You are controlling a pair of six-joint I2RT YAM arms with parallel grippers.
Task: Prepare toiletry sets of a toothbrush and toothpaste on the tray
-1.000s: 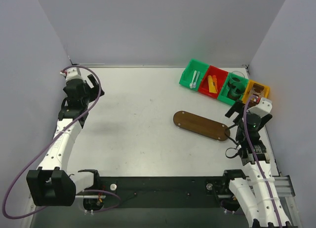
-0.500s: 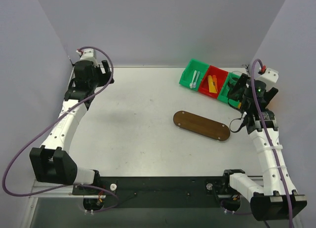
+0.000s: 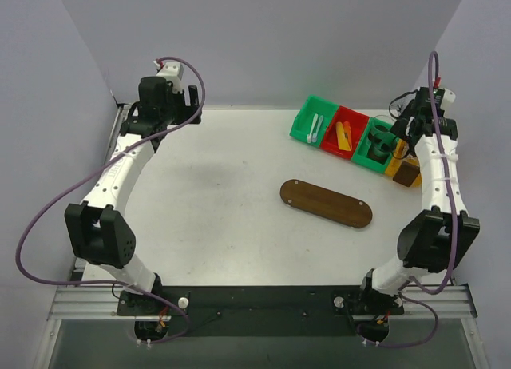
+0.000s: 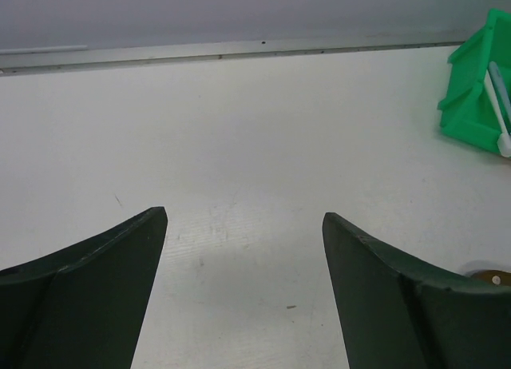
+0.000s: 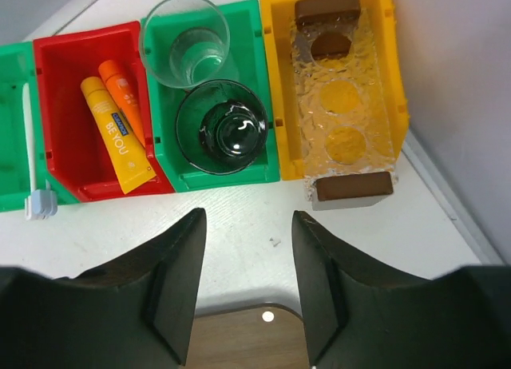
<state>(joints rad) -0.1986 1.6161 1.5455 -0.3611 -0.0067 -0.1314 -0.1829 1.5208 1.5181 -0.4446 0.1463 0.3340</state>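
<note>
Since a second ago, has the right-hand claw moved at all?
Yes. The right gripper has swung from beside the tray's right end toward the back wall, and now hangs by the row of bins.

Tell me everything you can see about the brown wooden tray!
The tray is a long, flat oval board with rounded ends, and it looks like dark brown wood. A small pale dot shows near each end. It lies flat on the white table, on the right side, turned slantwise. It is a little nearer than the row of coloured bins and apart from them. Nothing lies on it yet, and only the table touches it.
</note>
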